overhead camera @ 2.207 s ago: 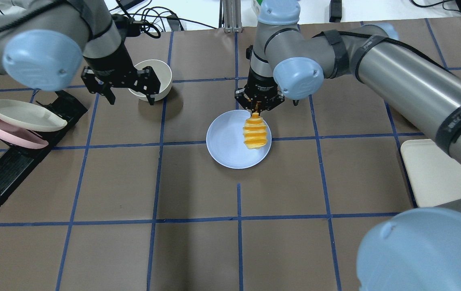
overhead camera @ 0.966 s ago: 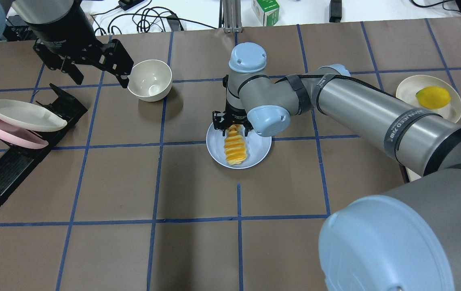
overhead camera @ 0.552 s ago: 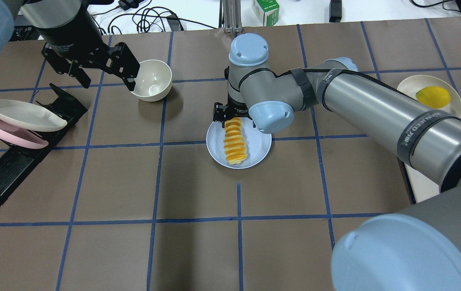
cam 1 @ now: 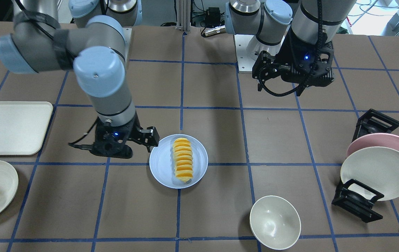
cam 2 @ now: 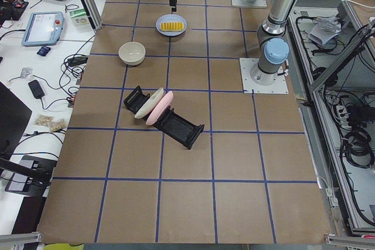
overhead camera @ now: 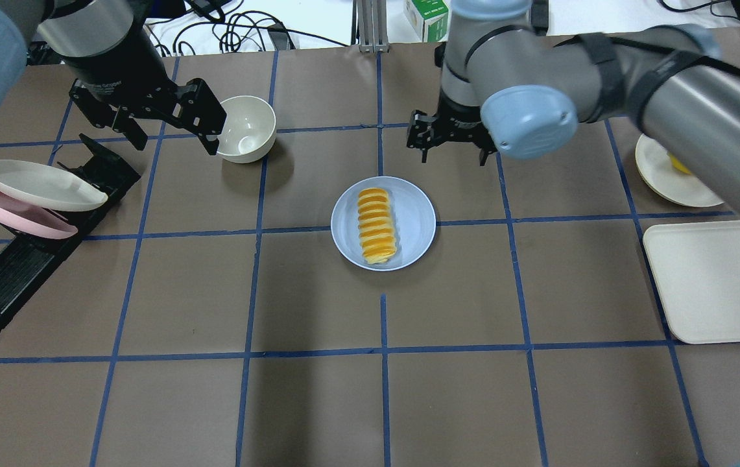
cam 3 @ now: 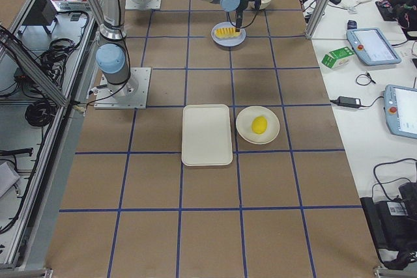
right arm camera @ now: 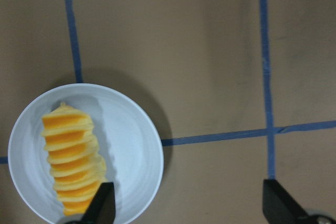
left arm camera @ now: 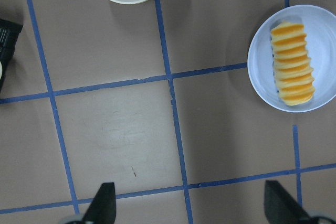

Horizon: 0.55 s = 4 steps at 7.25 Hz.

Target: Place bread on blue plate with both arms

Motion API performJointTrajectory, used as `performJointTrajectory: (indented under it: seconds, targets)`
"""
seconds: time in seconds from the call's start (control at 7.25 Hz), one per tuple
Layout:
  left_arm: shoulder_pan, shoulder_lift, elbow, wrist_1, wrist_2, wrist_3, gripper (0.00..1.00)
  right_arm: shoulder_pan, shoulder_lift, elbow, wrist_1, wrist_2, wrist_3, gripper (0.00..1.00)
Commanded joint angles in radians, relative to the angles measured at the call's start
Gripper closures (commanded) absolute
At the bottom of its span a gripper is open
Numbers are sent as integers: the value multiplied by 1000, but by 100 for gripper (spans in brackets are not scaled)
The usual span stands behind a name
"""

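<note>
The bread (overhead camera: 376, 226), a sliced orange-yellow loaf, lies flat on the blue plate (overhead camera: 415, 224) at the table's middle; both also show in the front view, the bread (cam 1: 182, 160) on the plate (cam 1: 162, 164). My right gripper (overhead camera: 453, 154) is open and empty, hovering just beyond the plate's far right rim; its wrist view shows the bread (right arm camera: 71, 161) below its left fingertip (right arm camera: 102, 205). My left gripper (overhead camera: 165, 130) is open and empty, raised beside the cream bowl, far from the plate (left arm camera: 325, 40).
A cream bowl (overhead camera: 248, 126) stands at the back left. A black rack (overhead camera: 32, 246) holds a pink and a cream plate at the left edge. A cream tray (overhead camera: 713, 279) and a cream plate (overhead camera: 674, 185) with a yellow fruit sit on the right.
My right gripper has let go of the bread, opened, and risen away to the far right of the plate. The bread now lies free on the plate. The left gripper rose too.
</note>
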Motion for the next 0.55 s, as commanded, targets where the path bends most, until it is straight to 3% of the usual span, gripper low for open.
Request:
performJointTrajectory:
  seconds: [0.0, 0.41]
  targets:
    - [-2, -1, -1, 2, -1, -1, 0, -96, -122, -4, 148, -3, -66, 0]
    - [-2, -1, -1, 2, -3, -8, 0, -189, -224, -2, 259, -11, -77, 0]
